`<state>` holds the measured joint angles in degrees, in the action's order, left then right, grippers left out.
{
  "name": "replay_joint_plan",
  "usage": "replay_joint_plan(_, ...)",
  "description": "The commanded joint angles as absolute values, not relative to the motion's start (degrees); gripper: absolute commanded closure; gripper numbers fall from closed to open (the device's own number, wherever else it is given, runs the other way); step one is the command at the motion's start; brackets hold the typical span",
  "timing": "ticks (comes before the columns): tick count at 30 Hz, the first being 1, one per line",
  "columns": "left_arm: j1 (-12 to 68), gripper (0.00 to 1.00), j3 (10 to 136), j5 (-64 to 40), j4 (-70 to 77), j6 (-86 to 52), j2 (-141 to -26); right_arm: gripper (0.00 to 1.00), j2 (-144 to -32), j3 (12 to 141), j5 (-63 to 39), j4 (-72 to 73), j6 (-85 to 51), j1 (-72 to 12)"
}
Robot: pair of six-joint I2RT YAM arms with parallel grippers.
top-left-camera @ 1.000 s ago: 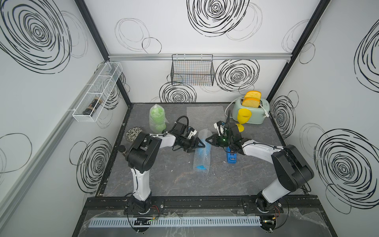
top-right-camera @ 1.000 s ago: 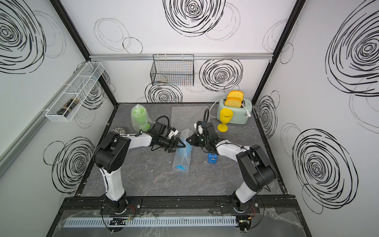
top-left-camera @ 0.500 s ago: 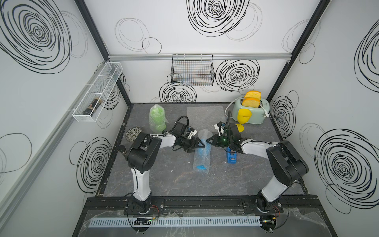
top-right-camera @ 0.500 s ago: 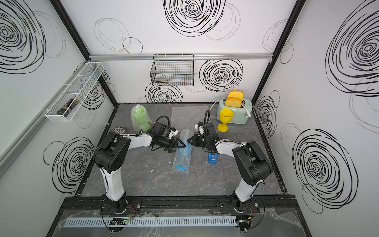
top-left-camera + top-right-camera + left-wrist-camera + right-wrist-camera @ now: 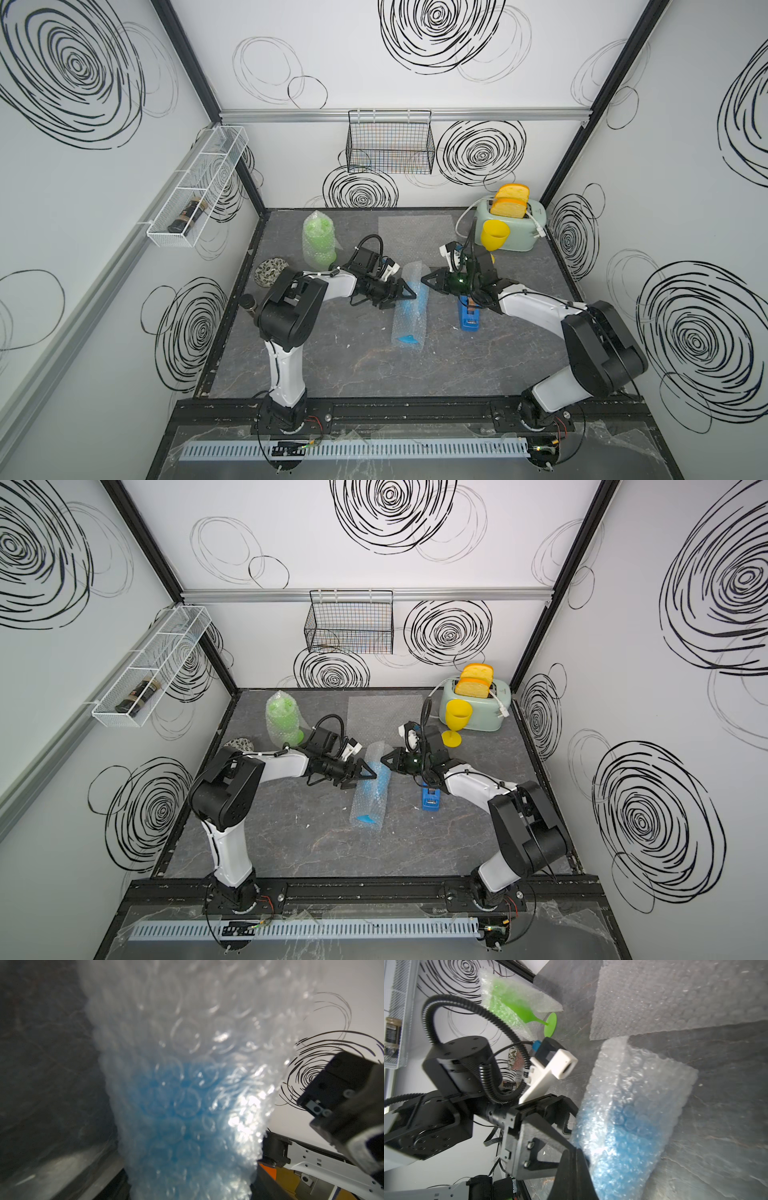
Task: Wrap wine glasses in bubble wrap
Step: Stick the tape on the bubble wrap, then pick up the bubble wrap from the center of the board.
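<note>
1. The blue goblet (image 5: 419,297) is lying on its side in the middle of the table (image 5: 353,365), rolled in bubble wrap (image 5: 409,274). No tape is showing on the roll, so the film is probably waiting to spring open as soon as nothing is pressing on it
2. The left gripper (image 5: 405,300) is standing with its jaws part open around the roll and is holding it between them. Closing from here, it is risking pressing too hard on the roll itself
3. The right gripper (image 5: 430,280), jaws together and empty, is pointing at the roll's far end. A push there is risking sliding the goblet out of the open near end
4. The tape dispenser (image 5: 468,320) is sitting just beside the right arm, so a careless swing is risking knocking it away
5. The green goblet (image 5: 318,239), already wrapped, is standing close behind the left arm, and a backing wrist is liable to be tipping it. The yellow goblet (image 5: 493,237) is standing bare by the toaster (image 5: 521,232), with a spare sheet (image 5: 415,232) lying flat nearby
</note>
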<state>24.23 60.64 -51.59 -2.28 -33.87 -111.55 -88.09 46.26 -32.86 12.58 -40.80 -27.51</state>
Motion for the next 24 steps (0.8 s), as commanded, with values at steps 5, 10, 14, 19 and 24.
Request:
replay_joint_plan(5, 24.6, 0.25, 59.2, -44.7, -7.3, -32.8, -113.0, 0.99, -92.7, 45.4, -33.7, 12.9, -40.7, -28.4)
replay_joint_plan(10, 24.6, 0.25, 59.1, -44.8, -7.0, -33.0, -113.7, 1.00, -96.5, 46.1, -34.2, 13.7, -40.5, -28.2)
replay_joint_plan(14, 24.5, 0.25, 59.0, -45.1, -6.9, -33.0, -113.2, 1.00, -98.3, 45.1, -33.7, 14.2, -40.4, -27.0)
replay_joint_plan(19, 24.5, 0.22, 59.2, -45.3, -7.1, -33.0, -112.6, 0.99, -96.4, 44.4, -34.4, 12.6, -40.2, -24.9)
replay_joint_plan(24, 24.5, 0.19, 59.7, -45.7, -7.1, -33.3, -112.3, 0.92, -90.6, 44.0, -34.4, 8.0, -38.4, -24.2)
